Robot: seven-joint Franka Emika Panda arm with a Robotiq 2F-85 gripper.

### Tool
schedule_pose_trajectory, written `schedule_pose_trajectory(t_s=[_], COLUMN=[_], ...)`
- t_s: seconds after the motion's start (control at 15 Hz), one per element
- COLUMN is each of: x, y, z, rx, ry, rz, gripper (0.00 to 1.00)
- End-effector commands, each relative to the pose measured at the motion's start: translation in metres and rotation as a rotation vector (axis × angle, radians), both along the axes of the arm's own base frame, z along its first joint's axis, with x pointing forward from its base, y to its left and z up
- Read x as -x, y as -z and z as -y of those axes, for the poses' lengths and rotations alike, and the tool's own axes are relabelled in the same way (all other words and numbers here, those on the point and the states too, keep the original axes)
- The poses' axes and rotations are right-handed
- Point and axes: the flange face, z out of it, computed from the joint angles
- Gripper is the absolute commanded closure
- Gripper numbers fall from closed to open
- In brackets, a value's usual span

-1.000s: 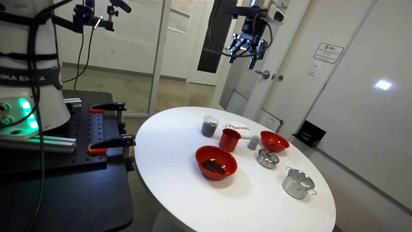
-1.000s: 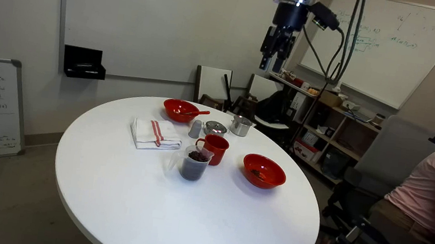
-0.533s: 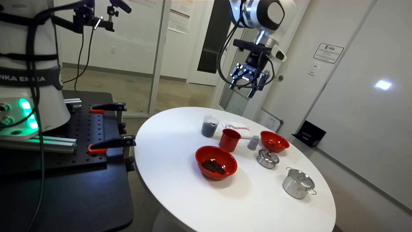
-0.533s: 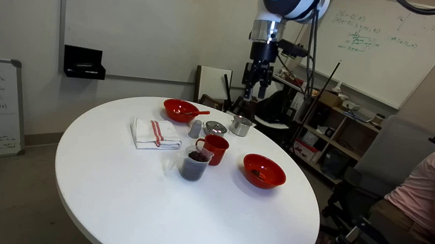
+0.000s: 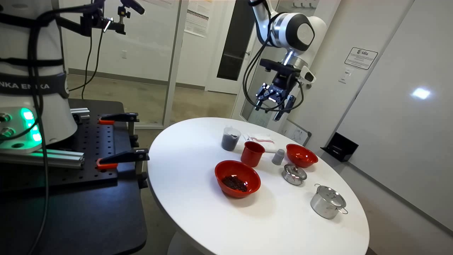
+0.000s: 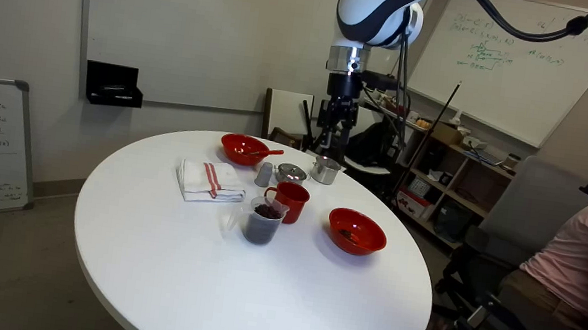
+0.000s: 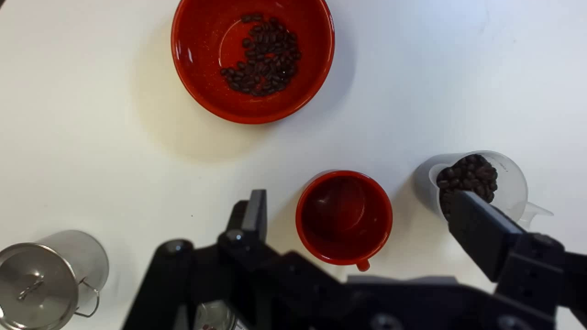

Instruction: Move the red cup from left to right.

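Note:
The glossy red cup (image 5: 252,154) stands upright on the round white table, its handle visible in an exterior view (image 6: 292,201). In the wrist view the cup (image 7: 344,220) is seen from above and looks empty, its handle pointing toward the gripper base. My gripper (image 7: 360,206) is open, with nothing between its fingers. In the wrist view the cup appears between the two fingertips but lies well below them. In both exterior views the gripper (image 5: 268,112) (image 6: 334,141) hangs clearly above the table, apart from the cup.
A clear measuring cup of beans (image 6: 261,231) and a red bowl with beans (image 5: 230,193) stand close beside the cup. A grey cup (image 5: 278,157), another red bowl (image 5: 301,156), a lidded pot (image 5: 294,174), a taller pot (image 5: 324,205) and a folded towel (image 6: 202,179) are also on the table.
The arm and gripper have come down toward the table. In an exterior view the gripper has also shifted left. The gripper stays open, and the cup and other objects have not moved.

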Motion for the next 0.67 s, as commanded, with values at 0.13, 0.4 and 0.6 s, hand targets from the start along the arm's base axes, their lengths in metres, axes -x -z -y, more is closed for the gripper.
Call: schedule_pose_trajectory(t_s=[0.13, 0.4, 0.6], x=[-0.019, -0.04, -0.053], y=[0.035, 0.058, 0.07], z=[-0.01, -0.016, -0.007], rx=[0.041, 0.019, 0.025], ry=[0.064, 0.046, 0.046], rz=[0.008, 0.068, 0.099], gripper=[0.0, 0.0, 0.0])
